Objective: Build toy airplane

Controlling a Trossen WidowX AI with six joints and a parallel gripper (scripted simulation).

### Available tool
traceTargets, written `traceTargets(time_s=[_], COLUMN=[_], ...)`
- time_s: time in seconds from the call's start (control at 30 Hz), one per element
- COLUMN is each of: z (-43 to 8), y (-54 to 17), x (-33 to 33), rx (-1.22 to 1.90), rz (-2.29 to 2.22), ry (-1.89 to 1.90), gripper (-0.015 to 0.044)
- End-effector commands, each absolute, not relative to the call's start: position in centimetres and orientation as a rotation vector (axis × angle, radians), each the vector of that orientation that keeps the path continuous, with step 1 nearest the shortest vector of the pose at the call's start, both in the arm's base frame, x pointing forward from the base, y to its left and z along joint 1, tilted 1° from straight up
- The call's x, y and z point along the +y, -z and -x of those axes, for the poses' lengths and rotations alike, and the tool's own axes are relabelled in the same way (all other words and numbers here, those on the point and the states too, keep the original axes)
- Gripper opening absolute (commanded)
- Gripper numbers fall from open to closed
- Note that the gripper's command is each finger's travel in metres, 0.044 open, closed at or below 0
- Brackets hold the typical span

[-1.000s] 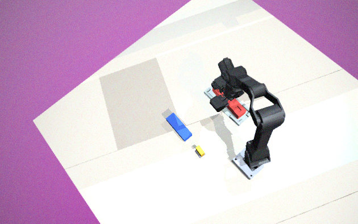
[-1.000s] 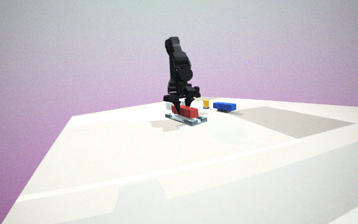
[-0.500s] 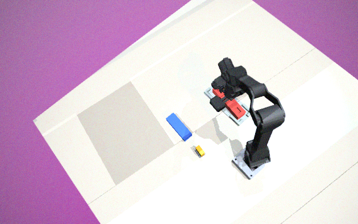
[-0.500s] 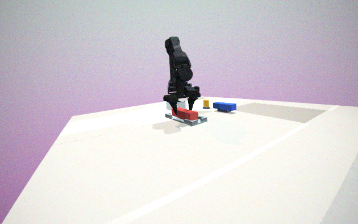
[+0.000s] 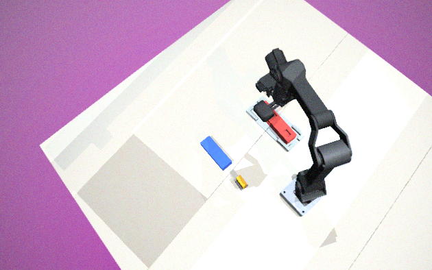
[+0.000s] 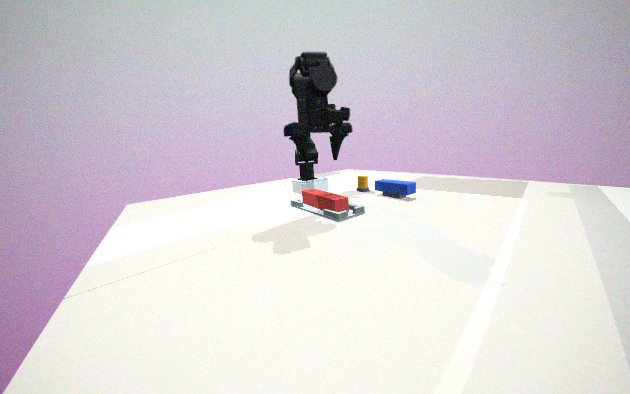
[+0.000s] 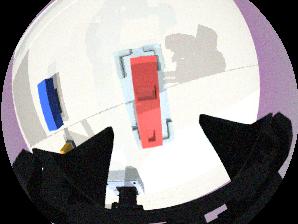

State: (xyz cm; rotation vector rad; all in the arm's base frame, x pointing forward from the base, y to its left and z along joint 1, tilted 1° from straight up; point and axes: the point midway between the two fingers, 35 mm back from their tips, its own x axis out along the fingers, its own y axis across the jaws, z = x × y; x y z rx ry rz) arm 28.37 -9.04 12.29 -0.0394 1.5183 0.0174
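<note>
The red fuselage (image 5: pixel 281 127) (image 6: pixel 325 201) (image 7: pixel 145 75) lies lengthwise in the pale grey jig (image 5: pixel 252 112) (image 6: pixel 337 216) (image 7: pixel 126 90) and looks flat. Its larger middle socket and small end socket are empty. My gripper (image 6: pixel 320 158) (image 7: pixel 157 124) is open and empty, above the fuselage and clear of it, with a finger to each side in the wrist view. The blue wing (image 5: pixel 216 152) (image 6: pixel 395 186) (image 7: pixel 48 105) rests on the table on a dark part below it. The small yellow tail fin (image 5: pixel 241 181) (image 6: pixel 363 182) (image 7: pixel 66 147) stands on a dark base, partly behind a finger in the wrist view.
The arm's pale base plate (image 5: pixel 291 195) (image 6: pixel 310 185) is near the jig. The fin stands between the wing and the base plate in the top view. Shadows and bright patches cross the table.
</note>
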Motion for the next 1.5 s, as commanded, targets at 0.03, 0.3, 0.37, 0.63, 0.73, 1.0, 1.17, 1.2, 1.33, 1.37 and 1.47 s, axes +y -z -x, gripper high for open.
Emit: traceTargets(time_s=[0.03, 0.3, 0.37, 0.63, 0.73, 1.0, 1.17, 1.2, 1.33, 1.37, 1.47], z=[-28.4, -28.5, -29.0, -32.2, -32.3, -30.8, -30.9, -30.9, -30.9, -30.9, -30.9], y=[-12.4, -12.5, -12.5, -11.8, -11.4, -10.7, -10.4, -9.6, -7.2, -7.2, -6.7], x=[-9.0, -9.0, -8.1, 3.5, 8.2, 16.8, 16.8, 16.9, 16.9, 16.9, 16.9], rx=[1.552, 1.552, 1.550, 1.537, 1.540, 1.549, 1.549, 1.549, 1.549, 1.549, 1.549], rz=[0.036, 0.073, 0.073, 0.075, 0.066, 0.052, 0.052, 0.052, 0.052, 0.052, 0.052], ry=[-0.026, -0.062, -0.064, -0.088, -0.087, -0.083, -0.083, -0.083, -0.083, -0.083, -0.083], gripper=[0.0440, 0.0440, 0.0440, 0.0440, 0.0440, 0.0440, 0.0440, 0.0440, 0.0440, 0.0440, 0.0440])
